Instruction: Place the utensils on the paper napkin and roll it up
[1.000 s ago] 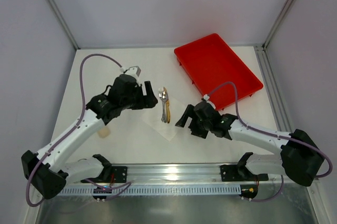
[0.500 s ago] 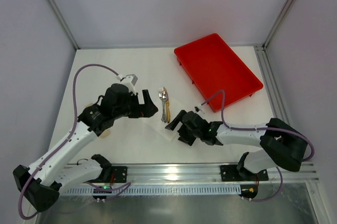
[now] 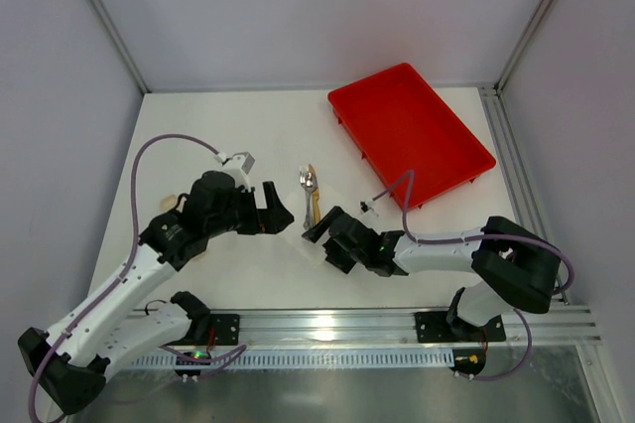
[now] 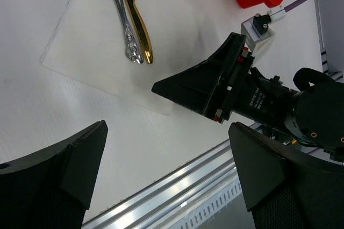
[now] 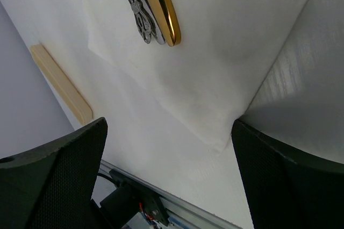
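The utensils (image 3: 311,197) lie side by side and touching on the far part of the napkin (image 4: 91,46). Their long axis runs near to far, with the heads at the far end and the handles pointing back toward me, a shade to the right. The napkin sits cornerwise on the desk (image 3: 228,125), between my two arms.

My left fingers (image 3: 273,200) hover just left of the napkin and my right fingers (image 3: 319,229) at its near right edge. Both pairs are spread wide and hold nothing.

With the cutlery already on the paper, I judge the rolling is what remains. I would pinch only the thin sheet at one side edge, low to the desk, and fold it over the handles. Then I would roll sideways so the roll runs along the utensils, with the other fingers steadying them so they stay together. The paper is flimsy, so a hard tug could tear it or slide the cutlery off.

The red tray (image 3: 407,130) stands well apart, far right.
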